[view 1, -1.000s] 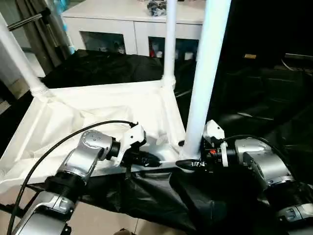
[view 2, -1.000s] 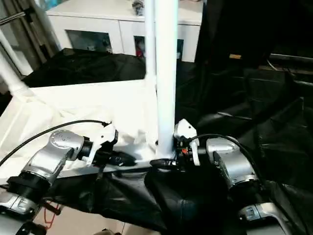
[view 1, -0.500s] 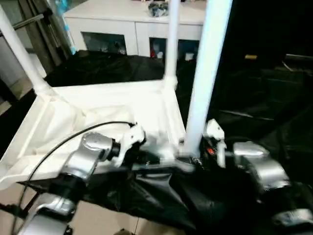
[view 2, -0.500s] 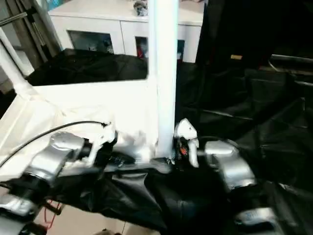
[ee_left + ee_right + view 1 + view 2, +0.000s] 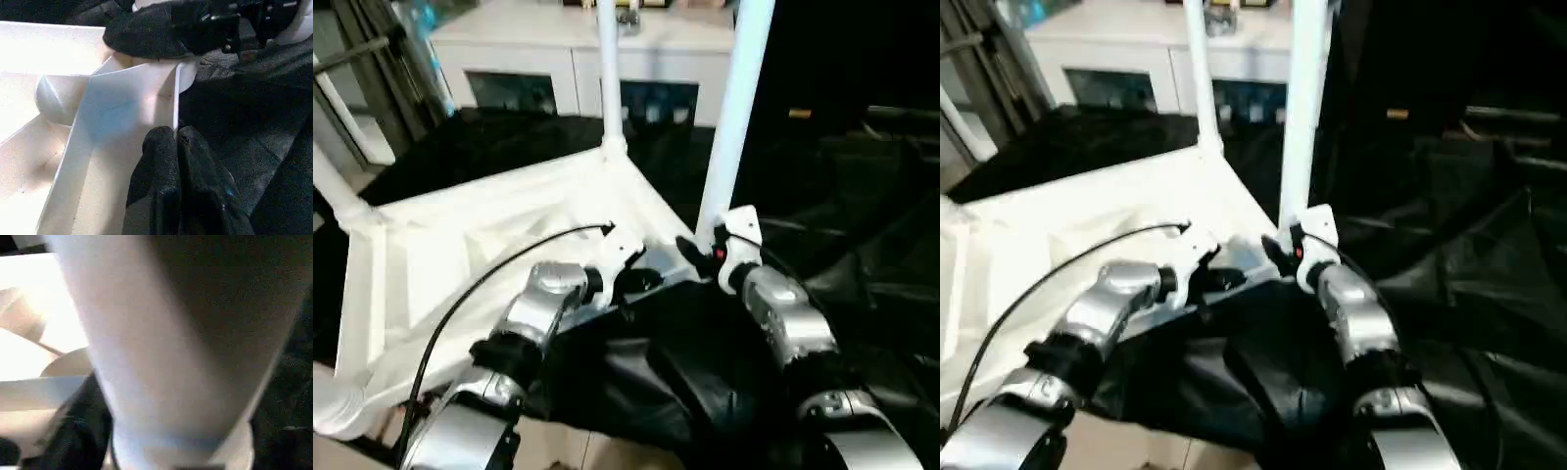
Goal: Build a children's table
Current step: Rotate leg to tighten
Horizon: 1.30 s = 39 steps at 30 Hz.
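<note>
Between left end effector fingers, tabletop rim is pinched; right end effector is closed around near leg base.

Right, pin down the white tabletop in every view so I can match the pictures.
Left eye view: tabletop, ribbed underside up, across the left and middle.
Right eye view: the same, left half.
Left wrist view: its rim wall, running into the left gripper.
Right wrist view: pale ribs behind the leg.
Shared landmark: the upright leg at the near corner, by the right gripper.
</note>
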{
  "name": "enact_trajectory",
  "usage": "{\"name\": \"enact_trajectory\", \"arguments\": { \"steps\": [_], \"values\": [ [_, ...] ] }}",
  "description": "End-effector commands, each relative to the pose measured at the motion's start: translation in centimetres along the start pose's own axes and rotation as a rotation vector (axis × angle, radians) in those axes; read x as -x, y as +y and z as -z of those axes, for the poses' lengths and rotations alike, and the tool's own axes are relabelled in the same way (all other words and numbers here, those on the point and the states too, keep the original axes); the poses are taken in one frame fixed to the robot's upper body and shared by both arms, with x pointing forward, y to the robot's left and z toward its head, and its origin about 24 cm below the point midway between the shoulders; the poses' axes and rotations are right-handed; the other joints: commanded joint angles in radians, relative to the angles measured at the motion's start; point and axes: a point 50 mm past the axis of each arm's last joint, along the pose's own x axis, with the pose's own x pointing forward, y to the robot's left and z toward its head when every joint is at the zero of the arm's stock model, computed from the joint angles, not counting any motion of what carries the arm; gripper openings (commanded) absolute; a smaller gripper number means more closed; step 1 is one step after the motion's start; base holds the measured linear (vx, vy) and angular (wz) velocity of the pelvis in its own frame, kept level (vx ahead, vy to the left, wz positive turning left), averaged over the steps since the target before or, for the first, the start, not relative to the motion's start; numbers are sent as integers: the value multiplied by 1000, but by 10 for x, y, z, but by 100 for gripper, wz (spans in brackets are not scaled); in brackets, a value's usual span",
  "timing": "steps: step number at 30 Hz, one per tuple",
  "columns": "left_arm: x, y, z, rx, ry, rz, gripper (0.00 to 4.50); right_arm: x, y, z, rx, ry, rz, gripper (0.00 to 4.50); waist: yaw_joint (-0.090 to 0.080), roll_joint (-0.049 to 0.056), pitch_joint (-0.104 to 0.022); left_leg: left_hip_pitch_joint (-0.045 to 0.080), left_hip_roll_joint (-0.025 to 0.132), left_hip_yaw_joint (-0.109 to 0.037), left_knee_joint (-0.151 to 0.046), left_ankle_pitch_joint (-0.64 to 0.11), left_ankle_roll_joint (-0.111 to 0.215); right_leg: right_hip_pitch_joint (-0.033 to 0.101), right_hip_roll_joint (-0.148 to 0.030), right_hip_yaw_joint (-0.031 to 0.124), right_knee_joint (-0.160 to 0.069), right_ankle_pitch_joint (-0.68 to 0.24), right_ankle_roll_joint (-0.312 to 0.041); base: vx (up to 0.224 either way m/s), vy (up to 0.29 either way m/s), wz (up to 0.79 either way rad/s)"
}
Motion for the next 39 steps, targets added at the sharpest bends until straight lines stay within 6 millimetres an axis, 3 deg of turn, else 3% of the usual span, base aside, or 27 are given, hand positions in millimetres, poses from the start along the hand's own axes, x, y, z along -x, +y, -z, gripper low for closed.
{"name": "enact_trajectory", "arguments": {
  "steps": [1, 4, 8, 12, 16, 20, 24, 30, 35, 37, 39],
  "values": [
    [-10, -11, -23, -98, -70, 70, 0, -8, 49, 23, -54, 95, -285, 366, -1, -10, -53, 13, 8, 1, -75, -311, 21, 37, -32, 18, -83, -287, -189, 0, 0, 0],
    [-5, -13, -20, -116, -57, 120, 0, -3, 47, 23, 16, 101, -348, 396, -2, -11, -54, 10, 9, 1, -74, -293, 24, 42, -33, 17, -80, -256, -197, 0, 0, 0],
    [2, -14, -15, -125, -41, 188, 0, 6, 43, 21, 74, 102, -452, 396, -3, -10, -59, 8, 11, 3, -67, -235, 48, 47, -32, 17, -67, -147, -234, 0, 0, 0],
    [17, -13, -5, -146, 4, 285, 0, 24, 31, 12, 131, 108, -628, 396, 7, -10, -62, 8, 13, 8, -58, -188, 86, 50, -28, 14, -55, -45, -269, 0, 0, 0],
    [28, -14, 1, -156, 33, 375, 0, 37, 24, 8, 174, 139, -746, 396, 11, -11, -59, 11, 15, 9, -61, -209, 90, 50, -29, 14, -56, -77, -280, 0, 0, 0],
    [40, -15, 3, -147, 43, 459, 0, 46, 20, 5, 204, 175, -837, 396, 12, -14, -55, 14, 19, 10, -65, -248, 73, 45, -32, 17, -62, -146, -274, 0, 0, 0],
    [49, -15, 5, -140, 59, 510, 0, 51, 18, 3, 209, 210, -888, 361, 13, -15, -54, 16, 18, 10, -67, -257, 63, 42, -32, 19, -63, -185, -266, 0, 0, 0],
    [51, -15, 6, -137, 64, 513, 0, 52, 21, 6, 208, 226, -908, 301, 15, -16, -54, 14, 18, 10, -66, -238, 58, 42, -32, 19, -62, -172, -266, 0, 0, 0],
    [48, -16, 5, -126, 50, 490, 0, 52, 25, 10, 180, 210, -896, 280, 17, -17, -55, 13, 16, 10, -64, -217, 64, 43, -32, 19, -60, -151, -264, 0, 0, 0],
    [42, -12, 3, -115, 31, 410, 0, 46, 27, 13, 168, 191, -816, 276, 16, -15, -56, 14, 17, 10, -64, -216, 61, 43, -32, 19, -59, -149, -264, 0, 0, 0],
    [31, -4, -3, -86, 3, 273, 0, 33, 25, 20, 146, 183, -643, 275, 7, -15, -48, 18, 11, 9, -70, -275, 25, 36, -34, 20, -73, -255, -244, 0, 0, 0]
  ]
}}
